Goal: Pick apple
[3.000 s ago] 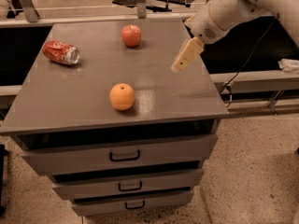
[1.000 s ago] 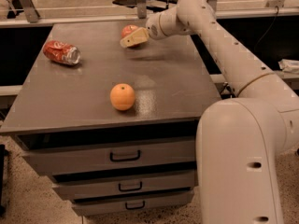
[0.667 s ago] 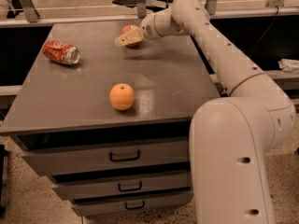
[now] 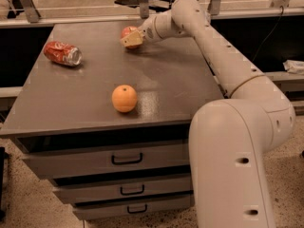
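A: Gripper, where?

B: The gripper (image 4: pixel 132 39) is at the far side of the grey cabinet top (image 4: pixel 166 84), its tan tip right against the apple (image 4: pixel 126 31). The arm (image 4: pixel 223 61) reaches to it across the right half of the top.

A: Open or closed?

B: Can't tell. The tan tip reads as one block from this angle.

A: How much of the apple shows?

B: Only the upper red part, above and behind the tip. The lower front is covered, so I can't tell whether it's gripped or only touched. It sits close to the far edge.

A: Anything else hidden or cut off?

B: The big white arm housing (image 4: pixel 232 165) fills the lower right. It covers the right ends of the drawers (image 4: pixel 127 159) and the cabinet's front right corner, and the frame cuts it off at the bottom. There's a pale object (image 4: pixel 294 66) at the right border that I can't make out.

A: Other things near the gripper?

B: The crushed red can (image 4: pixel 62 53) lies on its side, well off to picture-left of the gripper and a little nearer the camera, close to the left edge. The orange (image 4: pixel 124 98) is well apart on the camera side of the gripper, near the front edge.

A: Open room?

B: There's bare grey surface between the gripper and the orange, and between the gripper and the can. The strip under the arm is bare too.
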You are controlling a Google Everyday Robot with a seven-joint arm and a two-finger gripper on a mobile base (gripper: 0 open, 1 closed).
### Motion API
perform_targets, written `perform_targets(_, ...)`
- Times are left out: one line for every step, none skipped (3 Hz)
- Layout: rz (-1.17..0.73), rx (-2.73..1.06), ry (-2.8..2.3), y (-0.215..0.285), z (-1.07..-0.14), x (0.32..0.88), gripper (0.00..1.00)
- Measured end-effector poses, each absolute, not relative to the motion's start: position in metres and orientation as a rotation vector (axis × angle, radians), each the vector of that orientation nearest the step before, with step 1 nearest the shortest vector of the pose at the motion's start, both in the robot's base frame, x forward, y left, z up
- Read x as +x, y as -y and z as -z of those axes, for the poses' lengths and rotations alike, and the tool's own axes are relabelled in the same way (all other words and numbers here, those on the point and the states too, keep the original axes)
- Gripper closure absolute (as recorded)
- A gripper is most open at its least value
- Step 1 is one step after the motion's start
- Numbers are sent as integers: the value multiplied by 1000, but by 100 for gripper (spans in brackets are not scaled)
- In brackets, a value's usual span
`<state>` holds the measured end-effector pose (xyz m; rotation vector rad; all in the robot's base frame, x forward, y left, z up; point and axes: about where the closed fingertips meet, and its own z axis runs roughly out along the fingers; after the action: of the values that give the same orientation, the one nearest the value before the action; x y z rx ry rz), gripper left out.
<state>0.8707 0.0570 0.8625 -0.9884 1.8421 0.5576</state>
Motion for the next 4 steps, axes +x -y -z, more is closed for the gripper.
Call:
perform_targets(-534, -1007, -1839, -43, -861, 867, 65)
perform_targets(-599, -1060, -1787, -38, -860, 858, 88)
perform_targets(-690, -1192, -1603, -35, -908, 832, 100)
perform_targets(-742, -1314, -1434, -33, -954, 798, 100)
